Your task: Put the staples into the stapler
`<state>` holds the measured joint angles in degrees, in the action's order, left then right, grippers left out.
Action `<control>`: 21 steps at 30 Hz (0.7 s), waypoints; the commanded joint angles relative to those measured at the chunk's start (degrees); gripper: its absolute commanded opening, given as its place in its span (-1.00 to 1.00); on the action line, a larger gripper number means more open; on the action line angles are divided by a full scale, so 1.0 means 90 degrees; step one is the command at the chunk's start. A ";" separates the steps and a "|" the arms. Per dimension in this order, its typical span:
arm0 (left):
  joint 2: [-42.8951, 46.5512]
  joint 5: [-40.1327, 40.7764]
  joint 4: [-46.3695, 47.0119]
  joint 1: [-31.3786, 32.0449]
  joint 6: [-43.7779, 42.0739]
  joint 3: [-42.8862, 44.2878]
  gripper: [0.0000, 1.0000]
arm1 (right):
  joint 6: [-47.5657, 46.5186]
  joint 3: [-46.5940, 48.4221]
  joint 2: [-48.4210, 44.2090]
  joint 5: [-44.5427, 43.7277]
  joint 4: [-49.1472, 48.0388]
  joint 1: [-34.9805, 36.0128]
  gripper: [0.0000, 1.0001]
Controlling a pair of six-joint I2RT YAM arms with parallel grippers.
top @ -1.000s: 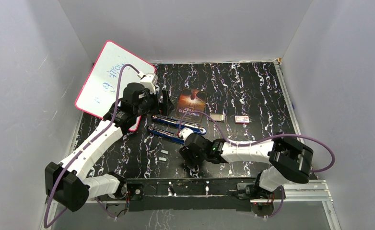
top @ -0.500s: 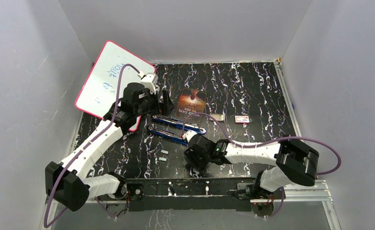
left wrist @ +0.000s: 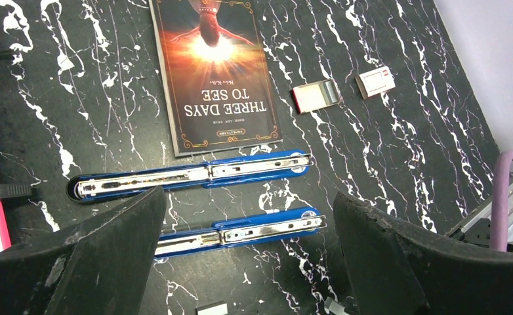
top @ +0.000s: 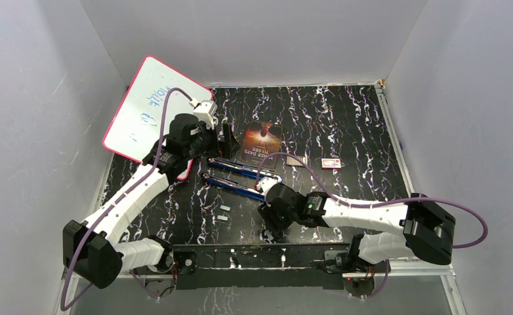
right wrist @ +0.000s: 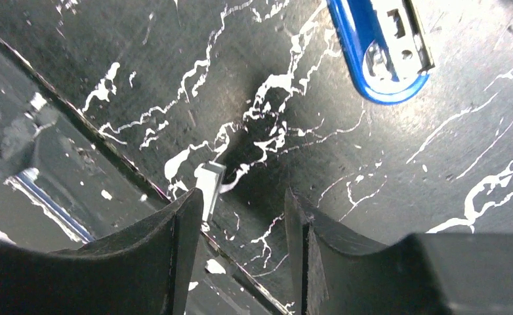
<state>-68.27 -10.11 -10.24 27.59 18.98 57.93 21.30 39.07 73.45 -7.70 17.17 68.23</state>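
Note:
Two blue staplers lie opened flat side by side, the far one [top: 244, 168] [left wrist: 188, 174] and the near one [top: 234, 186] [left wrist: 241, 230]. Two staples [top: 224, 212] rest on the black marbled table in front of them. Another staple strip [right wrist: 209, 182] lies close to the table's near edge, just off the tip of my right gripper's left finger [right wrist: 175, 230], not between the fingers. My right gripper [top: 271, 225] [right wrist: 242, 197] hangs low over that spot, partly open and empty. My left gripper [top: 225, 140] [left wrist: 248, 203] stands wide open above the staplers, holding nothing.
A book [top: 262, 141] lies behind the staplers. A small silvery tray [top: 296, 160] and a red-and-white box [top: 331, 163] sit to its right. A pink-rimmed whiteboard [top: 150, 108] leans at the back left. The metal rail [top: 260, 252] runs along the near edge.
My right gripper has shifted rightward toward the near edge and its jaws have narrowed. The left arm has stayed still.

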 commanded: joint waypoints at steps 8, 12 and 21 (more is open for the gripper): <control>-0.0057 -0.0263 0.0229 -0.0019 0.0088 -0.0103 0.97 | 0.0315 -0.0080 0.0140 0.0721 -0.0065 0.0079 0.37; -0.0028 -0.0246 0.0221 -0.0019 0.0088 -0.0128 0.97 | 0.0496 -0.0050 0.0266 0.0550 -0.0086 0.0104 0.36; 0.0012 -0.0178 0.0191 -0.0020 0.0079 -0.0175 0.97 | 0.0608 0.0139 0.0705 0.0231 0.0005 0.0270 0.24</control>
<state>-69.14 -11.35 -9.06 27.59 19.59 56.93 25.63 38.41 78.13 -3.95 17.67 69.38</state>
